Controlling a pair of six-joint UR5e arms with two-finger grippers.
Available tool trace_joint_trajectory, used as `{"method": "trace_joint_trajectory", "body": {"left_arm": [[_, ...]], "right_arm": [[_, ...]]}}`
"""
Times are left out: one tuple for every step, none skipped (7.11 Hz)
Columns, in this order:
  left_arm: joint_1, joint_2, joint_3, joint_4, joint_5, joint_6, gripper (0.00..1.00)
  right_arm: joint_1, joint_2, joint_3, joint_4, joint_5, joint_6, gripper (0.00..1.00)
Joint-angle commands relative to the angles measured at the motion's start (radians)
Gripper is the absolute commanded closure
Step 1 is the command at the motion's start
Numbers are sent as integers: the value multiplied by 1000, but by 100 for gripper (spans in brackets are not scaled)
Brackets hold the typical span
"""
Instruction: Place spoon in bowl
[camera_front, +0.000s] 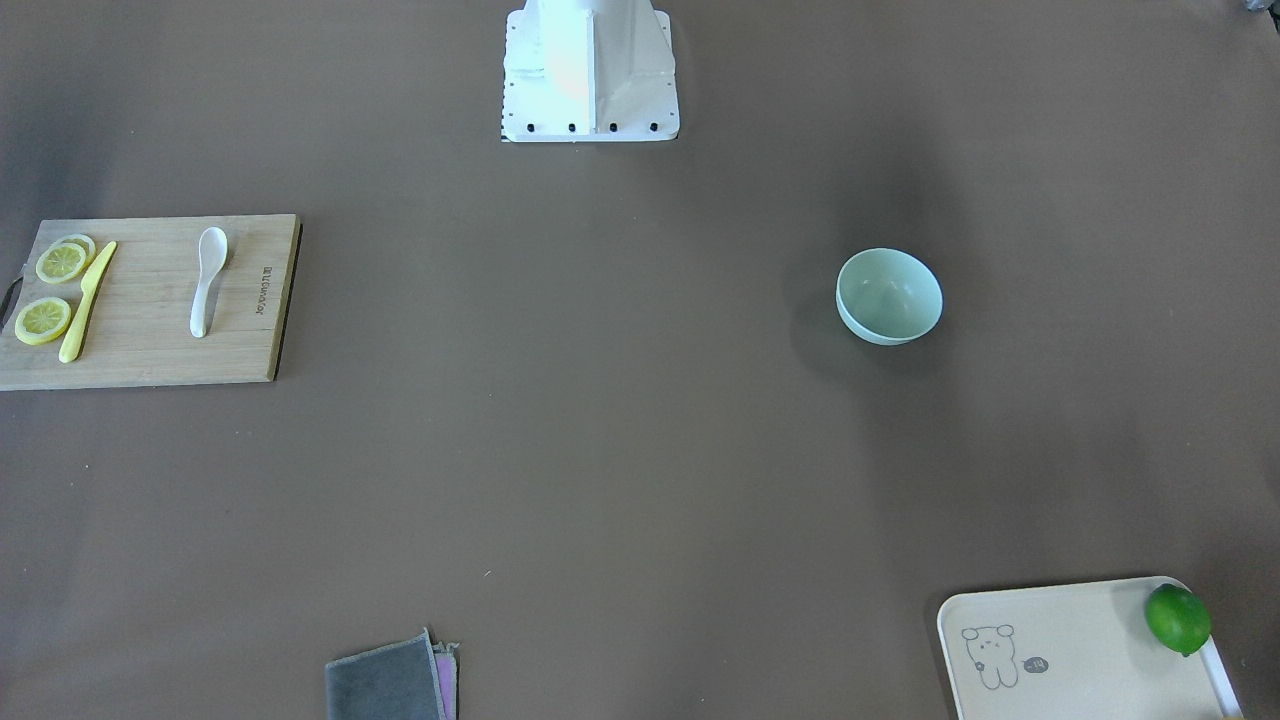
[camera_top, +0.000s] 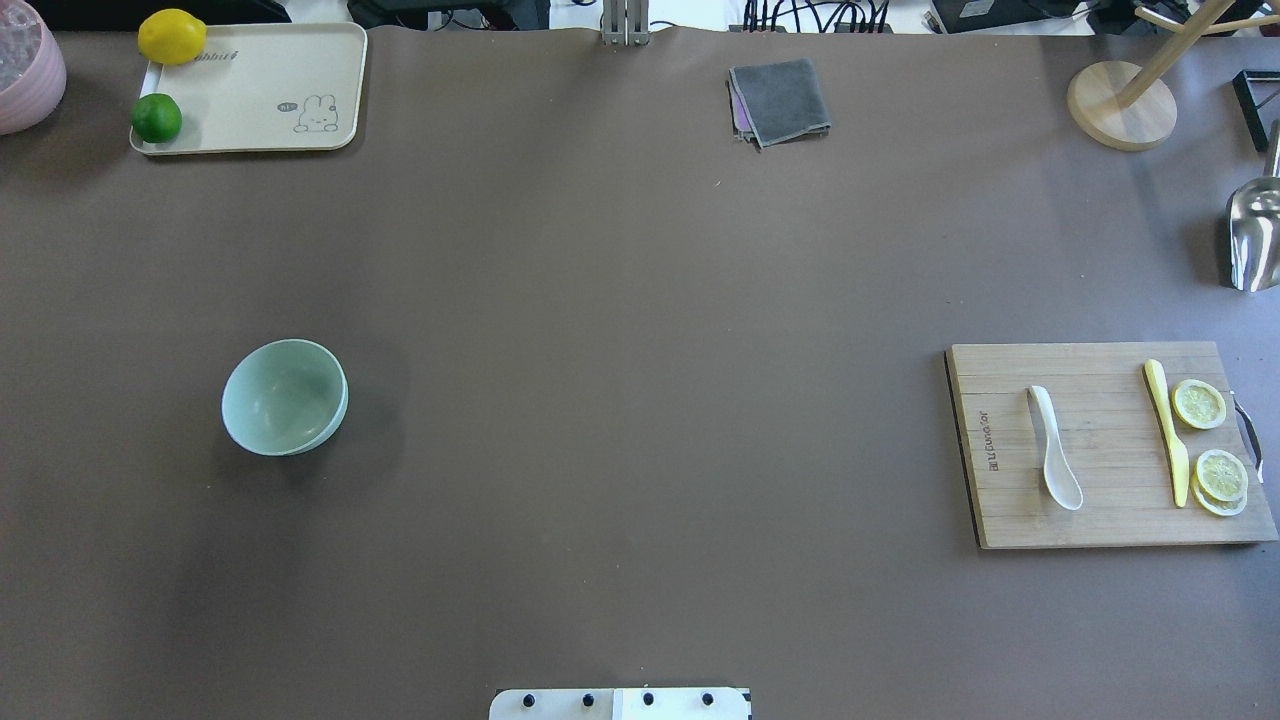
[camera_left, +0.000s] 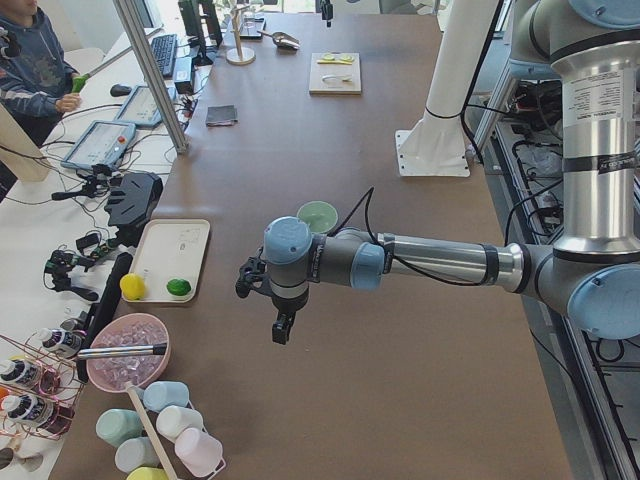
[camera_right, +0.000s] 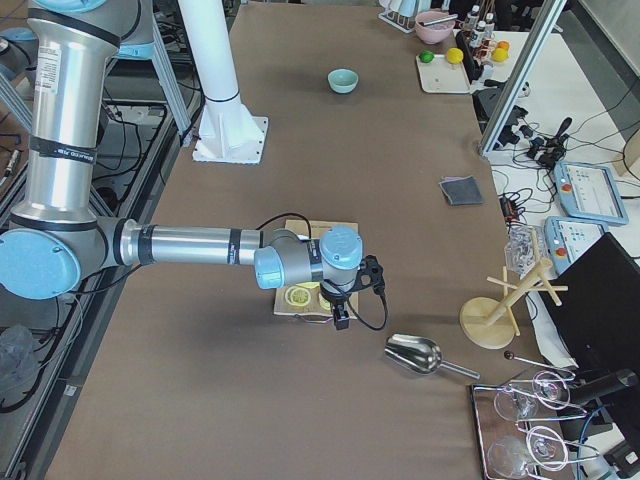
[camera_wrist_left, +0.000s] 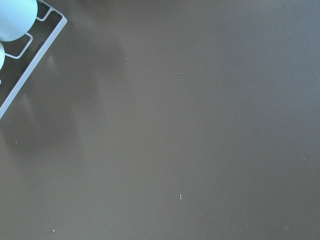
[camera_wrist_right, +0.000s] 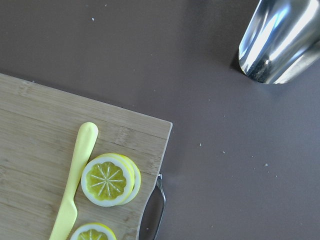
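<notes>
Presently, status of task: not begun as far as can be judged.

- Spoon (camera_top: 1055, 447): lies flat on the cutting board (camera_top: 1100, 510), on the robot's right side of the table (camera_top: 640, 300); nothing touches it. It lies apart from the yellow knife (camera_top: 1167, 430) and the lemon slices (camera_top: 1199, 404) on the same board.
- Bowl (camera_top: 285, 397): upright and empty, on the robot's left side, well apart from the spoon.
- Left fingers (camera_left: 283, 328): hang over bare table, away from the bowl. They show in a side view only, and they are spread. Nothing seen in them.
- Right fingers (camera_right: 341, 318): hang above the board's outer end. They too show in a side view only, and they are spread.
- Left to do, by judgement: grasp, lift, carry across, release into bowl.

Hidden or unclear: both arms lie outside the overhead and front views. The right wrist camera shows the knife and slices but cuts off the spoon. From the right-hand side view the arm covers most of the board.
</notes>
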Motion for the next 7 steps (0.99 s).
{"method": "trace_joint_trajectory", "body": {"left_arm": [[-5,11,12,0,-5,2,2],[-7,36,0,-9,-6,11,2],[-7,36,-3,-7,-6,11,2],[-8,38,-6,-9,-6,11,2],[-8,39,-9,-9,-8,9,2],[-8,39,-8,-7,-8,5,2],[-7,47,-2,-7,-8,5,2]], "right_arm": [[3,-7,-4,-2,-10,8,0],[12,-9,-27,-5,1,14,0],[14,-7,-53,-3,1,13,0],[26,-1,-55,-3,1,16,0],[43,0,-50,-3,1,81,0],[43,0,-46,-2,1,138,0],[49,-3,-46,-2,-1,133,0]]}}
